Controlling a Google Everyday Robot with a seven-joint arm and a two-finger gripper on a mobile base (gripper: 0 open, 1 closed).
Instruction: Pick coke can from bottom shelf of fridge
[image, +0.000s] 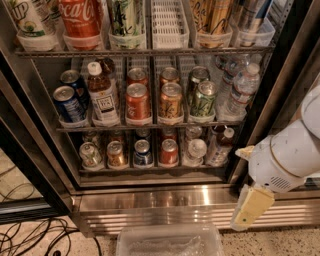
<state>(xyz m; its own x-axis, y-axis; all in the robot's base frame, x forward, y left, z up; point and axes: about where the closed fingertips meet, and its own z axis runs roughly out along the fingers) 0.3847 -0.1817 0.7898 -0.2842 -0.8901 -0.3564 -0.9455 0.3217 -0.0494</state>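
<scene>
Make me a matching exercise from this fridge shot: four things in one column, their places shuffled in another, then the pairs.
1. coke can
2. white-capped bottle
3. clear plastic bin
4. gripper

A. on the floor before the fridge
B. bottom shelf, right of the blue can
C. lower right, outside the shelves
D. middle shelf, left of a red can

Pairs: 1-B, 2-D, 3-A, 4-C.

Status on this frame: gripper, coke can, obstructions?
Gripper low right, outside fridge, level with its steel base. Coke can upright on bottom shelf, front row, untouched. Blue can left of it, silver can right; nothing in front.
</scene>
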